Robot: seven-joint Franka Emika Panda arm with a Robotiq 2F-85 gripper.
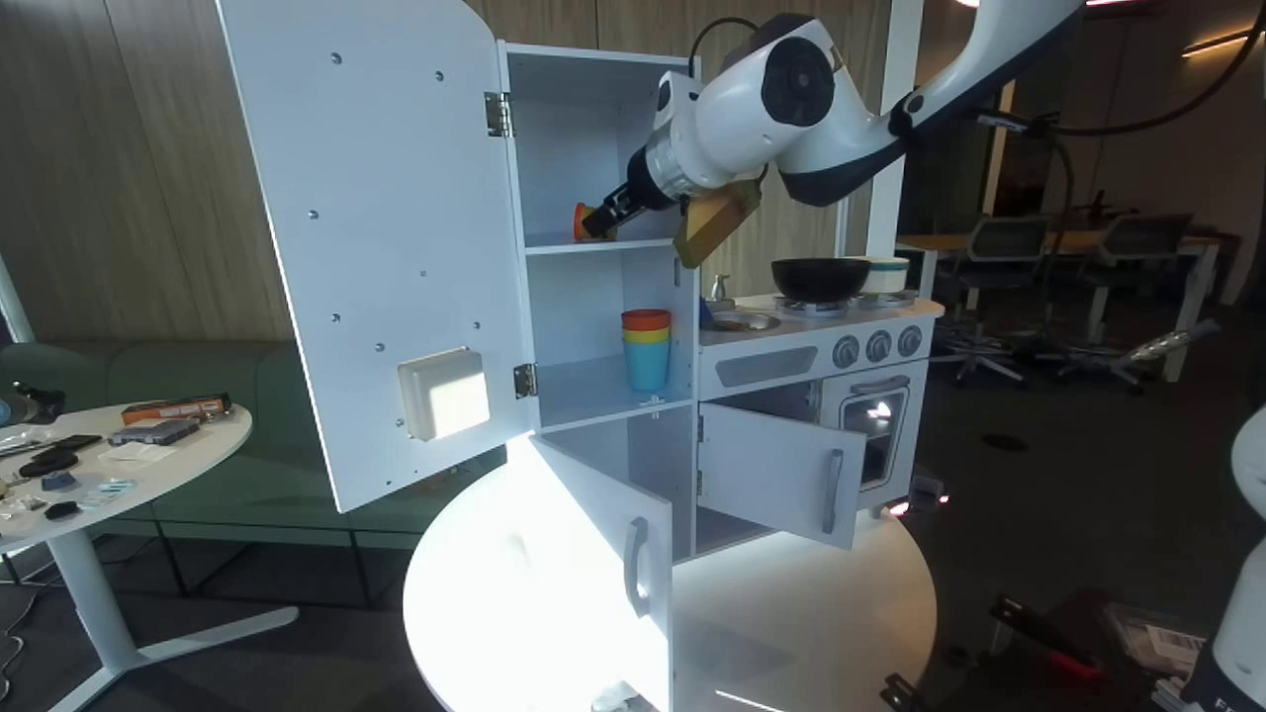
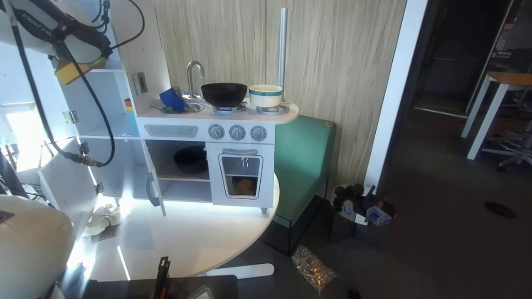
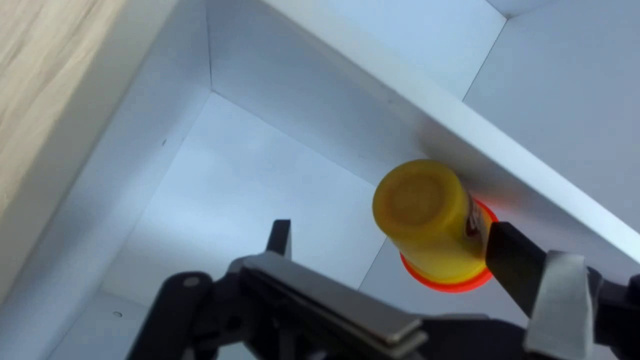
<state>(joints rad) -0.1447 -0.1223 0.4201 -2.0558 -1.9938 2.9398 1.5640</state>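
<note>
A yellow can [image 3: 425, 215] with a red rim lies close to my gripper [image 3: 392, 237] in the wrist view. The can seems to rest on its side against the shelf [image 3: 320, 95] of the white cabinet, its yellow base towards the camera. My fingers stand wide apart; one dark fingertip [image 3: 507, 250] overlaps the can's rim, and whether it touches cannot be told. The opposite fingertip [image 3: 279, 235] is well away from the can. In an exterior view, the gripper [image 1: 605, 216] reaches into the upper compartment, partly covering the can [image 1: 581, 222].
A large cabinet door [image 1: 376, 247] hangs open on one side. Stacked cups [image 1: 647, 356] stand on the shelf below. Two lower doors [image 1: 603, 554] are ajar. A black pan [image 2: 224, 94], a white pot [image 2: 266, 97] and a blue cup [image 2: 172, 99] are on the counter.
</note>
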